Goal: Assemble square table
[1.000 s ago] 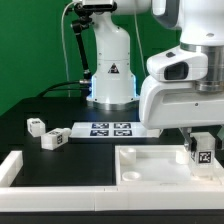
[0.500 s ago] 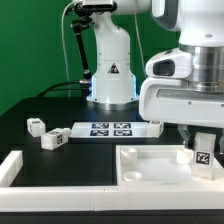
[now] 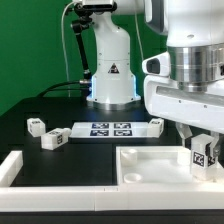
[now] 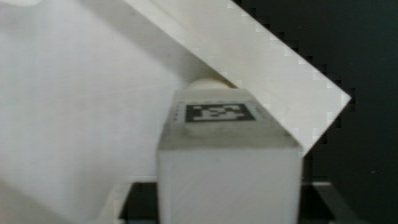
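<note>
No words or numbers are legible. A triangular warning sign [image 3: 113, 70] stands on the arm base [image 3: 112, 92]. Black-and-white square tags sit on the marker board [image 3: 108, 128], on the far leg [image 3: 36, 125] and near leg [image 3: 54, 139] at the exterior view's left, and on the held leg [image 3: 203, 157] [image 4: 221, 112].

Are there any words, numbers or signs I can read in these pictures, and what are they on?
No words or numbers can be read.
Black triangle sign on the white robot arm base: inside too small to read.
Black-and-white square tags on the flat white marker board and the small white table leg: patterns, not letters.
</note>
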Controlling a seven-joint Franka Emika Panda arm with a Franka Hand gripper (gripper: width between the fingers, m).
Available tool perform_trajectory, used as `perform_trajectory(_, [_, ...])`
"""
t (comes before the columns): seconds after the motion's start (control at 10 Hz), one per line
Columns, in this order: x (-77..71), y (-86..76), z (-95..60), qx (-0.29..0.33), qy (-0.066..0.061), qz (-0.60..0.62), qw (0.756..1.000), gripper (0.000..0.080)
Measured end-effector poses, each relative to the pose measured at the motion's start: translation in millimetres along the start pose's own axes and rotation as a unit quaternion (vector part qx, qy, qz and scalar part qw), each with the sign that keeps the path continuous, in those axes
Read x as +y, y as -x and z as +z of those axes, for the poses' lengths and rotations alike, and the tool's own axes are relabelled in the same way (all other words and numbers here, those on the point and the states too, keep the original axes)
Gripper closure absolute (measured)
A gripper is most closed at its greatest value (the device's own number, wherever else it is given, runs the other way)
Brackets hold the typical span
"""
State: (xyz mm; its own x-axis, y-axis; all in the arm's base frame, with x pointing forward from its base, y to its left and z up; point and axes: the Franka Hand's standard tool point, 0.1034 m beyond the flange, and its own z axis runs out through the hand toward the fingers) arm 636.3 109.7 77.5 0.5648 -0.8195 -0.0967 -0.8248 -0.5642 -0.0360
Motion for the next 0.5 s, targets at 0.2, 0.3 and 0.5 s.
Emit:
perform_trajectory(0.2, [2.2, -0.4, 0.5, -0.004, -0.007, 0.104, 0.995, 0.0509])
perform_trajectory(0.3, [4.3, 1.3, 1.0, -0.015, -0.022, 0.208, 0.978, 0.0509])
perform_trajectory(0.5, [5.3, 6.2, 1.5, -0.029, -0.053, 0.341, 0.938, 0.0508])
